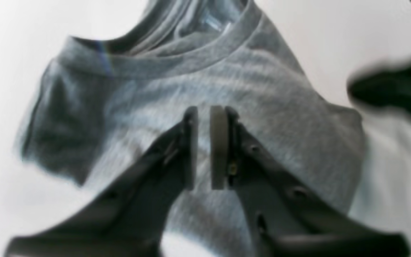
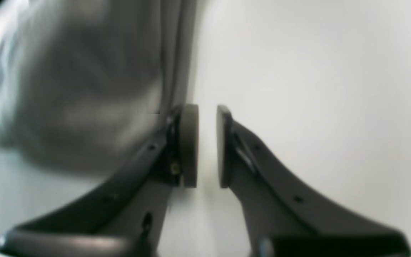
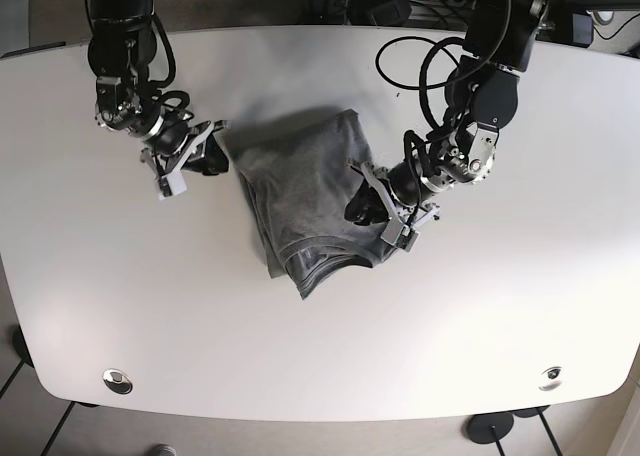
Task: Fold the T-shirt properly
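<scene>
A grey cotton T-shirt [image 3: 305,201] is lying partly folded near the middle of the white rounded rectangular surface [image 3: 500,306], its ribbed collar [image 1: 177,62] facing the near edge in the base view. The left end effector [image 1: 203,148] is hovering over the chest of the shirt, on the garment's right side in that view, its two padded fingers parted by a narrow gap with no fabric between them. The right end effector [image 2: 207,146] is sitting at the shirt's far left edge, likewise slightly open and gripping nothing; its wrist view is showing one pad just beside a doubled hem while the other is standing over bare surface.

With both ends unloaded, the fold is looking incomplete: the bundle is lying skewed, and loose folds are showing around the collar. The risk from here is probably a one-layer pinch. With the gaps this narrow, closing on the stacked cloth may be catching only the top ply and dragging the folded layers apart. Uneven pulls from the two arms could also be twisting the shirt further askew.
</scene>
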